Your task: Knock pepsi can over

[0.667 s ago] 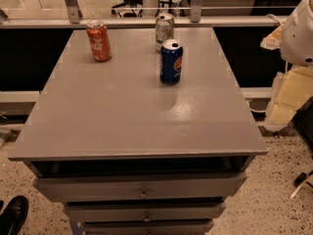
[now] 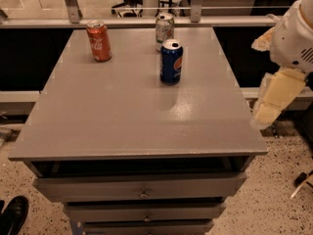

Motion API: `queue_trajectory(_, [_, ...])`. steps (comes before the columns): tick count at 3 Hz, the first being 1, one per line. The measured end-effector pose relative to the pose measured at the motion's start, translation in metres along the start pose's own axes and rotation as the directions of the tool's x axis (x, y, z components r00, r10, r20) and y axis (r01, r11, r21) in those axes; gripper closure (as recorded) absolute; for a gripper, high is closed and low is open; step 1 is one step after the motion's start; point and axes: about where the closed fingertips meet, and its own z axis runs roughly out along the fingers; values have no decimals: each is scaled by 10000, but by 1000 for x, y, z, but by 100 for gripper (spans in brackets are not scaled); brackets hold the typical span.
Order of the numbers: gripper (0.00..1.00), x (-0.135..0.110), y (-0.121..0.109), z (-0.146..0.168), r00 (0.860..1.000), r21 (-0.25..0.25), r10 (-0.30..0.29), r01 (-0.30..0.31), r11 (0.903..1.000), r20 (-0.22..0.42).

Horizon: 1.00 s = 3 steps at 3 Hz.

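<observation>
The pepsi can (image 2: pixel 171 62), dark blue with a round logo and silver top, stands upright on the grey table top (image 2: pixel 122 116), towards the back and right of centre. My arm comes in at the right edge of the view. The gripper (image 2: pixel 266 112), a cream-coloured part below the white arm housing (image 2: pixel 293 35), hangs beside the table's right edge. It is well to the right of the can, nearer the front, and apart from it.
A red cola can (image 2: pixel 99 41) stands at the back left. A pale green-white can (image 2: pixel 165 31) stands just behind the pepsi can. The table has drawers (image 2: pixel 142 187) at the front. A rail (image 2: pixel 146 21) runs behind it. A black shoe (image 2: pixel 12 214) is at the bottom left.
The arm and gripper have shifted slightly left, towards the table's right edge. The cans have not moved.
</observation>
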Motion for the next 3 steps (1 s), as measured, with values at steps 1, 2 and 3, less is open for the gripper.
queue_trajectory(1, [0,-43,-10,42,9891,50,407,-418,9991,1415])
queue_trajectory(2, [0,-74,-23,70,9679,143,721,-778,9969,2408])
queue_trajectory(3, [0,-100,-44,94,9394,329,1140,-1315,9908,3233])
